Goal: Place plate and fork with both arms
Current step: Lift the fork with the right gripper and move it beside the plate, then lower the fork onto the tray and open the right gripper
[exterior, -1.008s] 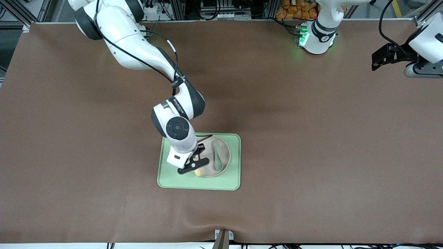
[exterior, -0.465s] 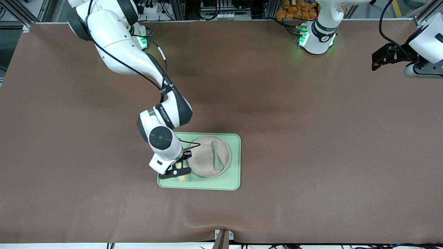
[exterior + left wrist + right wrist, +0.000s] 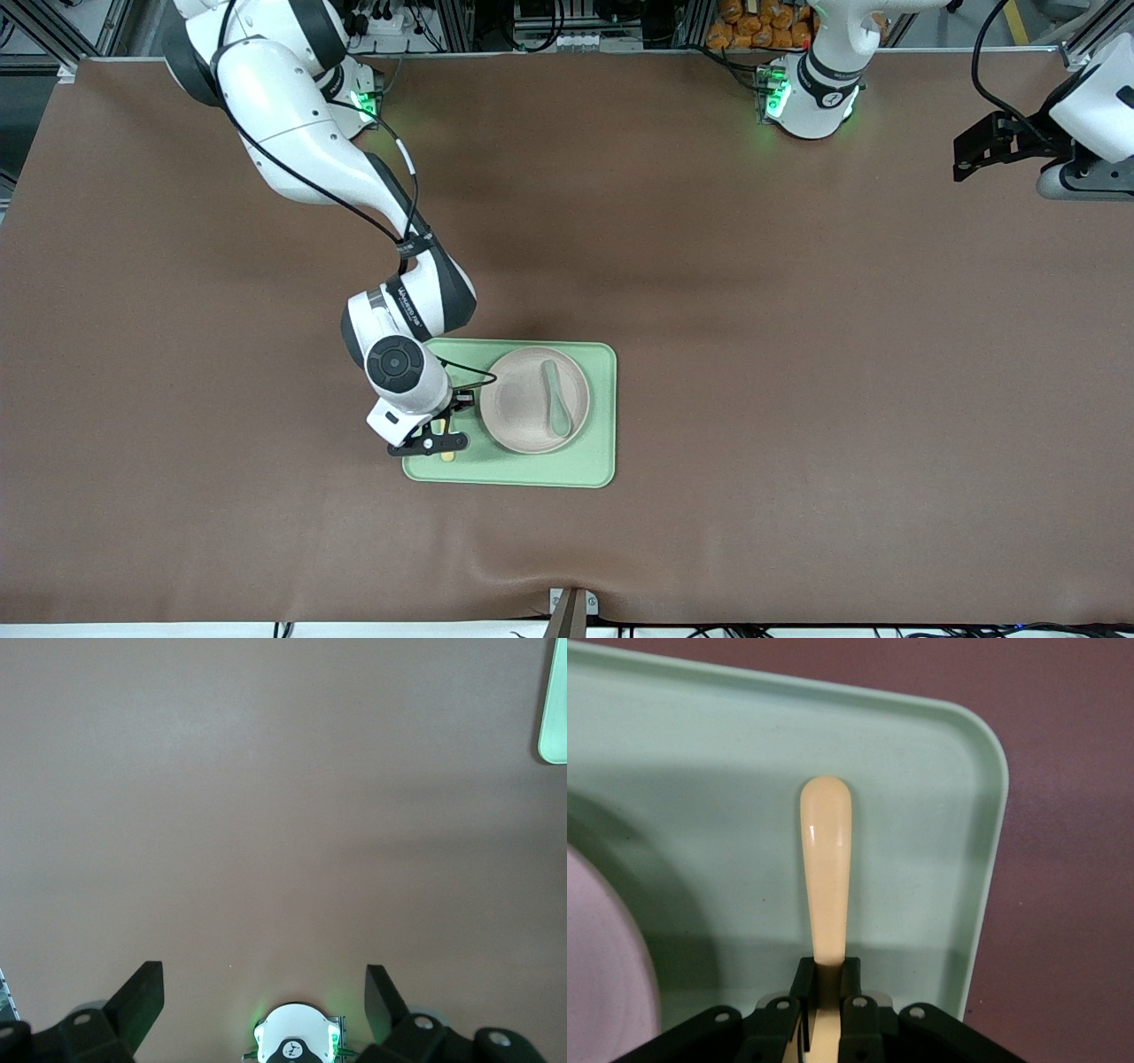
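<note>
The beige plate (image 3: 534, 400) lies on the light-green tray (image 3: 585, 465) with a grey-green spoon (image 3: 555, 400) on it. My right gripper (image 3: 440, 439) is shut on the pale-yellow fork (image 3: 447, 454) over the tray's corner toward the right arm's end, beside the plate. In the right wrist view the fork's handle (image 3: 825, 868) sticks out from the closed gripper (image 3: 827, 979) above the tray (image 3: 700, 735), with the plate's rim (image 3: 611, 974) at the side. My left gripper (image 3: 979, 151) waits open over bare table at the left arm's end; its fingertips (image 3: 146, 992) stand wide apart.
The brown table mat (image 3: 797, 354) spreads around the tray. The left arm's base (image 3: 811, 93) stands at the table's top edge, and it also shows in the left wrist view (image 3: 295, 1045). A tray corner (image 3: 555, 718) shows in the left wrist view.
My right gripper has carried the fork off the plate toward the right arm's end, to the tray's open strip beside the plate. The plate is now uncovered. The left arm has not moved.
</note>
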Tool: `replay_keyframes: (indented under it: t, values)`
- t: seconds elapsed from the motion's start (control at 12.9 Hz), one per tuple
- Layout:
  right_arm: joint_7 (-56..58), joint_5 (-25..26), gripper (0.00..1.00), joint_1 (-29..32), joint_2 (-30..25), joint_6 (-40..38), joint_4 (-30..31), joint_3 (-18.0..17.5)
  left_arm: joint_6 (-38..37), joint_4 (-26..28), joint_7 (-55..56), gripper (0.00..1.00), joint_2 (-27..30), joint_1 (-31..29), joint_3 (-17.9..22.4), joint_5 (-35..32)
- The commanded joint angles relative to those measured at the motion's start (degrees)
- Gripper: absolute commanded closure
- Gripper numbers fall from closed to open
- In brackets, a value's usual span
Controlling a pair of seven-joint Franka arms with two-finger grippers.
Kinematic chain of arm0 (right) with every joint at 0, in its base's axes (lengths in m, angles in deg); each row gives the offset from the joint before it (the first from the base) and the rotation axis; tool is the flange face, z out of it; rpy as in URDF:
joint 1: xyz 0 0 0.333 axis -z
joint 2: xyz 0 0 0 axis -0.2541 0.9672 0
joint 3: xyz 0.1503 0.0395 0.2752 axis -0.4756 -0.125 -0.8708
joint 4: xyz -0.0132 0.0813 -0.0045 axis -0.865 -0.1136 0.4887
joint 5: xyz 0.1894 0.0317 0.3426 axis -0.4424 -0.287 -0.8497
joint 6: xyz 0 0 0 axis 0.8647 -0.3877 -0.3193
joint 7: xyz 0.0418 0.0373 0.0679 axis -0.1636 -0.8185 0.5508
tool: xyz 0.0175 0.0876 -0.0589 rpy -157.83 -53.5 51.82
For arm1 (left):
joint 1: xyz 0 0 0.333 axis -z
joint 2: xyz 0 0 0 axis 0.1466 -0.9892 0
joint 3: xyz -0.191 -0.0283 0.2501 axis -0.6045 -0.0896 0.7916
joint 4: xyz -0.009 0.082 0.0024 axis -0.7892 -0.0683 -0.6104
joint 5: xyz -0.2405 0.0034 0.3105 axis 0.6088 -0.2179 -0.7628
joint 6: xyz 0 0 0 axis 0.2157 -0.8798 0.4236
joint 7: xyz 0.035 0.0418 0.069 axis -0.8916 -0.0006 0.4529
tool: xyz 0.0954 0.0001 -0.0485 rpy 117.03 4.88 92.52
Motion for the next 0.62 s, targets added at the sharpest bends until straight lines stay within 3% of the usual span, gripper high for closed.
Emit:
replay_keyframes:
  t: [0.0,0.16,0.54]
  values:
    - [-2.6,-0.48,0.38,0.78,-1.56,0.35,1.98,-0.85,-0.82,-0.19,0.2,0.0,0.52,-0.55,-0.12,0.98]
    - [-2.08,-0.48,0.04,1.13,-1.73,-0.09,1.28,-1.02,-0.82,-0.19,0.2,0.0,0.52,-0.64,-0.12,0.98]
    - [3.34,-0.83,0.0,7.18,-6.03,-4.13,0.23,-3.29,-0.82,-0.1,0.29,0.0,0.52,-0.64,-0.12,0.98]
